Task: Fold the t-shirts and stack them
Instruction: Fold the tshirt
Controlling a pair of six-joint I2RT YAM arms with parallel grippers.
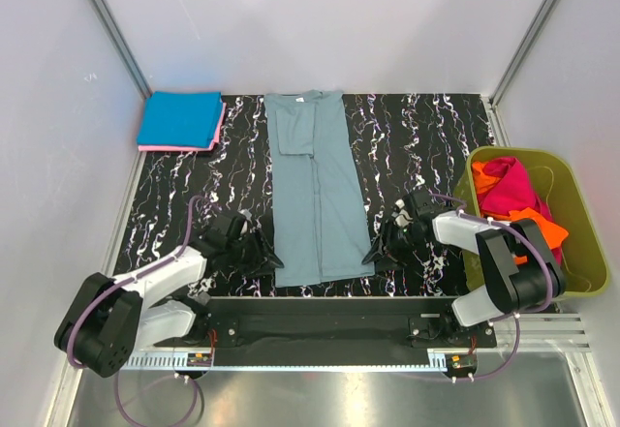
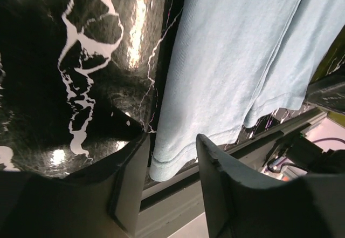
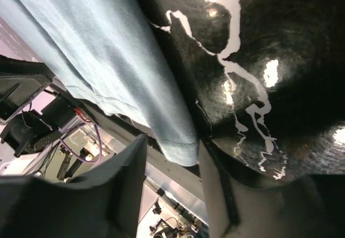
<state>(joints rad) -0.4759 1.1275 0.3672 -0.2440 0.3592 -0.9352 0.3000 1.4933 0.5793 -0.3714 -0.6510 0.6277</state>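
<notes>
A dusty grey-blue t-shirt (image 1: 315, 190) lies folded into a long strip down the middle of the black marbled table (image 1: 426, 137), neck at the far end. My left gripper (image 1: 268, 256) is open at its near left hem corner (image 2: 161, 168), jaws either side of it. My right gripper (image 1: 376, 251) is open at the near right hem corner (image 3: 180, 149). A folded bright blue shirt (image 1: 180, 118) lies on a pink one (image 1: 219, 129) at the far left. Magenta (image 1: 506, 190) and orange (image 1: 541, 226) shirts sit bunched in the tub.
An olive-green plastic tub (image 1: 581, 216) stands at the right edge of the table. Grey walls with metal posts enclose the back and sides. A metal rail (image 1: 320, 354) with cables runs along the near edge behind the arm bases.
</notes>
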